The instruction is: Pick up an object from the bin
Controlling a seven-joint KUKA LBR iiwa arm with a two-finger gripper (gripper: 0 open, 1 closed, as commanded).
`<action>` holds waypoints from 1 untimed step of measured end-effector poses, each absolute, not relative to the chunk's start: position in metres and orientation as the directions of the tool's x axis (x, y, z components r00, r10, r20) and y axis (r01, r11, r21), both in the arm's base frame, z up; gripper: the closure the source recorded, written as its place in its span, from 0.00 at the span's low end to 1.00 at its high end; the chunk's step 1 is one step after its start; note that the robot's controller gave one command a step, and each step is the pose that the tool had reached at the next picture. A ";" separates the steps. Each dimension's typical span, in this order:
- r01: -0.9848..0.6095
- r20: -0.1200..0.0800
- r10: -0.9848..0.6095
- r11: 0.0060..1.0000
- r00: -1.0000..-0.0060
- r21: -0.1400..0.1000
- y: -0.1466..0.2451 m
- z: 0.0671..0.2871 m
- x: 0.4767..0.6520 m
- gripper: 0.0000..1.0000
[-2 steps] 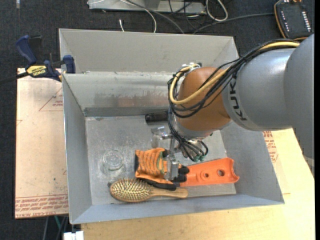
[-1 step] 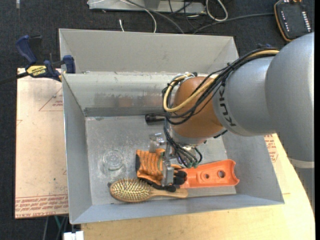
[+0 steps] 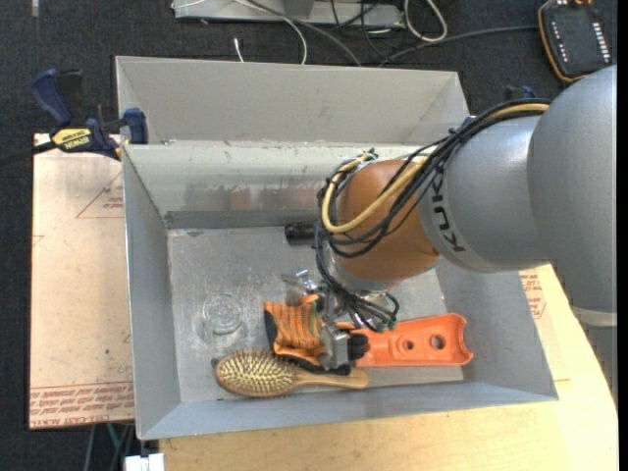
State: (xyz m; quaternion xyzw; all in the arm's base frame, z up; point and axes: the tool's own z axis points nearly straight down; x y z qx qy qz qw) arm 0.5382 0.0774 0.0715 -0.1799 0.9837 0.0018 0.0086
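My gripper [image 3: 335,340] is low in the front middle of the bin, beneath the arm's orange cover. It is right against a crumpled orange and black thing [image 3: 292,330] that lies just to its left. A flat orange plastic handle with two holes [image 3: 420,342] stretches from the gripper to the right. Just in front lies a wooden hairbrush [image 3: 271,373], its bristled head to the left and its handle running under the gripper.
A clear glass cup [image 3: 222,314] stands to the left on the bin floor. A small black thing [image 3: 299,231] lies by the back wall. The arm and its cables hide the bin's middle right.
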 end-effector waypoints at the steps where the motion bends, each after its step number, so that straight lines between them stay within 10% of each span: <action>1: -0.140 -0.003 -0.140 0.990 -0.990 0.006 0.076 0.078 0.546 1.00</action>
